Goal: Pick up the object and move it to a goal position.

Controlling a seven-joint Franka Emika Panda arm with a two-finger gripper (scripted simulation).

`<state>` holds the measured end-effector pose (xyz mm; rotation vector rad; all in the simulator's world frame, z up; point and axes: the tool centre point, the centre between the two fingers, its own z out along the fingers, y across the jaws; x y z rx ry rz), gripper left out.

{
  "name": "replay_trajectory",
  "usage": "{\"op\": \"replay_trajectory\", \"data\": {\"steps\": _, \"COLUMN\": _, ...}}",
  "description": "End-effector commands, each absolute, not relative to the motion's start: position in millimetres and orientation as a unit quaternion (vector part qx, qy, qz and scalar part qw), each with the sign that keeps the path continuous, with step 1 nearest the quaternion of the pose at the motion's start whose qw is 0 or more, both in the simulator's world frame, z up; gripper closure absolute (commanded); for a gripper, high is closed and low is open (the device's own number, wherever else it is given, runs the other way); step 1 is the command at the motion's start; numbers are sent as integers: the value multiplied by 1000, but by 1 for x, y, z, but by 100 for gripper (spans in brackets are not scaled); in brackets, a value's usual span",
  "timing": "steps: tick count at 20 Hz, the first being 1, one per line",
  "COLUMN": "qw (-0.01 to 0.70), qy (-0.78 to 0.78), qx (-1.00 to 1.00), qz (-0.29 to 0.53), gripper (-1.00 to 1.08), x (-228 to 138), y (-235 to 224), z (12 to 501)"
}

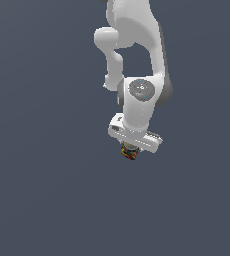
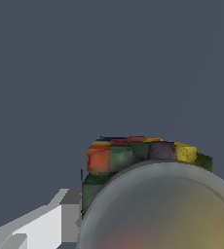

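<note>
In the exterior view, the object (image 1: 128,151) is a small speckled item in red, yellow and black, right under the white hand. My gripper (image 1: 130,148) points down and stands around it, and the fingers are mostly hidden by the hand. In the wrist view the object (image 2: 138,155) fills the near field, with its grey-tan rounded top toward the camera and its red, orange, green, yellow and blue speckled body behind. One white finger (image 2: 60,219) rests against the object's side, and the other finger is hidden behind it. The gripper looks shut on the object.
The white arm (image 1: 137,55) comes down from the top of the exterior view. A plain dark grey-blue surface (image 1: 42,190) lies all around. No goal marker shows in either view.
</note>
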<state>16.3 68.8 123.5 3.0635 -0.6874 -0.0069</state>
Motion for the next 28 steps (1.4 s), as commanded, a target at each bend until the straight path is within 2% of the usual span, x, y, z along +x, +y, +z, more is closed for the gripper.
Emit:
{"op": "replay_trajectory", "data": {"steps": 1, "qw": 0, "qy": -219, "qx": 976, "qz": 0, "gripper": 108, "x": 18, "y": 91, "z": 147}}
{"op": "replay_trajectory", "data": {"steps": 15, "qw": 0, "qy": -219, "qx": 976, "qz": 0, "gripper": 108, "x": 27, "y": 205, "z": 261}}
{"op": "replay_trajectory", "data": {"steps": 28, "qw": 0, "qy": -219, "qx": 976, "qz": 0, "gripper": 108, "x": 33, "y": 240, "z": 294}}
